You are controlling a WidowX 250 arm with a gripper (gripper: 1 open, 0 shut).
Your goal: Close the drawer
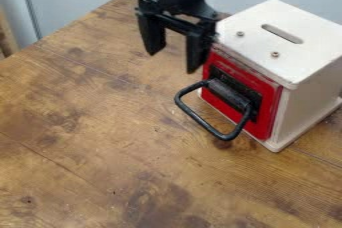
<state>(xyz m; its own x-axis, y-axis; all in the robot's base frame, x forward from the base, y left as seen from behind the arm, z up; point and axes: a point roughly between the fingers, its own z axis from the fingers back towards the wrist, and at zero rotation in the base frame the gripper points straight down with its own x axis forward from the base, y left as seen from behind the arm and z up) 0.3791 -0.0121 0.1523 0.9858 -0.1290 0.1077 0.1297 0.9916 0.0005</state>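
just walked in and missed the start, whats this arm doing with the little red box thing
A single robot arm's gripper hangs above the wooden table with its fingers apart, holding nothing. It sits just left of a small cream box, close to the upper left corner of the red drawer fitted in it. The drawer's black loop handle lies out over the table. The gripper is not touching the drawer or handle.
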